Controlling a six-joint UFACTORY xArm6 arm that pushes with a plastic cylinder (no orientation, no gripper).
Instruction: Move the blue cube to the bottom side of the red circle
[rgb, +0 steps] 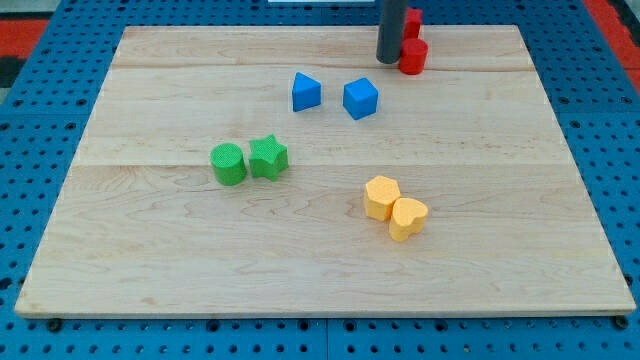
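Wooden counter, pale, on blue pegboard; no gripper fitted, only a dark rod, nothing held; my tip near the view's top, touching or just beside two red blocks, shapes unclear, partly hidden behind the rod. Blue cube below and slightly left of my tip, apart from it; second blue block, wedge-like, just beside it at the view's left. Green cylinder touching green star, left of centre. Two yellow blocks, touching, lower right of centre.
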